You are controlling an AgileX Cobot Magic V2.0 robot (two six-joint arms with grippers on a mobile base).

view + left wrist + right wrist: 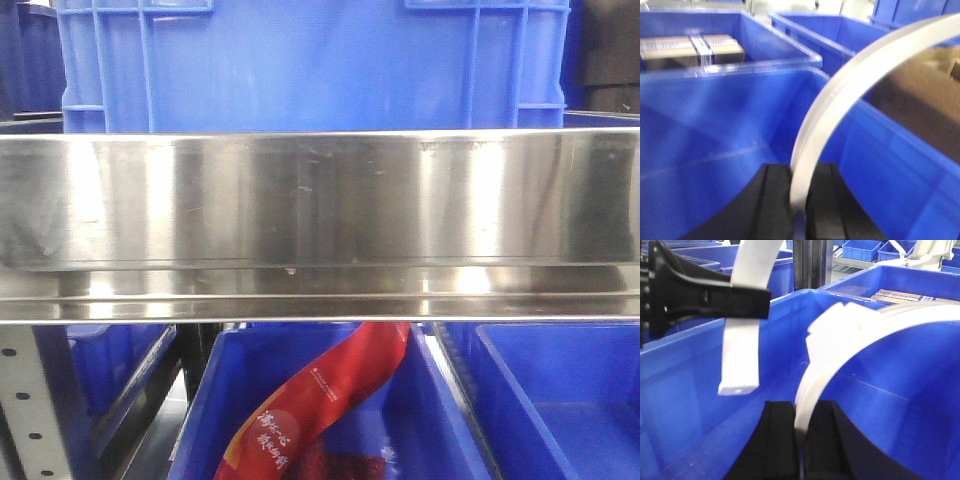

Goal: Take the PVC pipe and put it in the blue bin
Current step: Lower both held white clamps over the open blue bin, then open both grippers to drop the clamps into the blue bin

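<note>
The PVC pipe is a white, flat, curved length. In the left wrist view it arcs up and to the right from my left gripper, which is shut on it over a blue bin. In the right wrist view my right gripper is shut on another stretch of white pipe above the blue bin. There my left gripper shows at the upper left, clamped on a pipe end that hangs down into the bin. Neither gripper appears in the front view.
A steel shelf beam fills the front view, with a blue crate above it and a bin holding a red bag below. Neighbouring blue bins hold a taped cardboard box and brown cardboard.
</note>
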